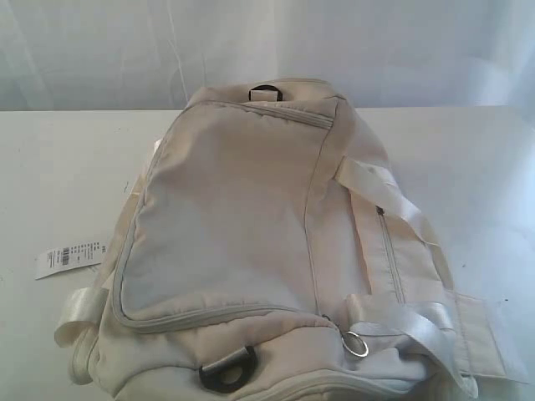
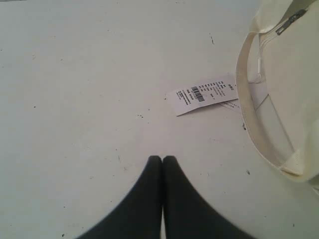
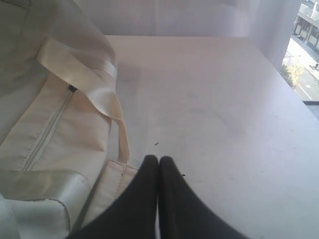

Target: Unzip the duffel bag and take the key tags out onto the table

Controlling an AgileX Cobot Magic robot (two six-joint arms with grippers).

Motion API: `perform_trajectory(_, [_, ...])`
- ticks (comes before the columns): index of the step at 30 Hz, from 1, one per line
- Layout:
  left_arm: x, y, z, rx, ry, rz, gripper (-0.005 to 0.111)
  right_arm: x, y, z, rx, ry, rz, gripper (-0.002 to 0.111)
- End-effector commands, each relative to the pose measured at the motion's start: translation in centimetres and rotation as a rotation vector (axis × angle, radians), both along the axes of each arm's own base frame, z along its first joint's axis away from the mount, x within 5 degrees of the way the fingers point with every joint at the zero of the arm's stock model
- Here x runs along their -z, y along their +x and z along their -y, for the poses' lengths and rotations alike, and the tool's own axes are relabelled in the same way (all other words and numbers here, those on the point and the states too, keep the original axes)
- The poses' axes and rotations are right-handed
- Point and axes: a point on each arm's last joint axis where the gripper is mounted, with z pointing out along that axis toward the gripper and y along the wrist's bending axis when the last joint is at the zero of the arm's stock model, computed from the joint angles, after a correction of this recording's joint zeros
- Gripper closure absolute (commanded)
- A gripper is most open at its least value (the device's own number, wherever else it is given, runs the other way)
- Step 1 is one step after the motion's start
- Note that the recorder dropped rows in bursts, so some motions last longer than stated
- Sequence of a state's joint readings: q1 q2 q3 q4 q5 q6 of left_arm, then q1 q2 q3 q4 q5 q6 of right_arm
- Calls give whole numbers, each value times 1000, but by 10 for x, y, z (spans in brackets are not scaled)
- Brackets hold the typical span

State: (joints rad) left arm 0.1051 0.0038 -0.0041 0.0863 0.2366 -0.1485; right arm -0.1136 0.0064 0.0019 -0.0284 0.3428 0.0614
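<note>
Lying zipped on the counter (image 1: 50, 167), the duffel bag (image 1: 251, 242) runs lengthwise away from the exterior camera, its ring pull (image 1: 357, 344) at the near right corner. No key tags show. The right hand (image 3: 158, 158), closed and empty, sits just beside that flank and is probably the nearer. The left hand (image 2: 162, 158), also closed, is over bare counter.

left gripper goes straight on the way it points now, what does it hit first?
Likely the bare table; the shut left gripper aims beside the barcode label and duffel bag, not at them. Depth is unclear.

A white barcode label (image 2: 202, 94) lies flat, print upward.
</note>
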Motion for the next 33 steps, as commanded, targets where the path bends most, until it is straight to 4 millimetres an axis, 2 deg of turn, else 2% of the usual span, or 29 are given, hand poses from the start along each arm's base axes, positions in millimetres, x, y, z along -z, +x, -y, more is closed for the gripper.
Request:
perform_trajectory(1, [-2,1,0,2,6,32,107,-2,0,-1,-14,-6,16,108])
perform_trajectory(4, [-14,4,0,15,58,165,107,-2,0,-1,-14,-6,16,108])
perform_trajectory(8, [-39,6,0,18,123,435,107,-2,0,-1,-14,-6,16,108])
perform_trajectory(15, [-63,0,1,11,152,708,107,-2,0,-1,-14,-6,16,108])
perform_trajectory(17, [-70,-3,1,10,123,798,107,-2,0,-1,-14,-6,16,108])
perform_trajectory(23, [-92,-17,1,36,-106,1113,107,-2,0,-1,-14,-6,16,108])
perform_trajectory(26, [-99,-21,-1,47,-272,1174,107,-2,0,-1,-14,-6,16,108])
perform_trajectory(29, [-124,-26,-3,31,-361,1173,107,-2,0,-1,-14,-6,16,108])
perform_trajectory(33, [-161,-18,0,20,-360,952,107,-2,0,-1,-13,-8,16,108])
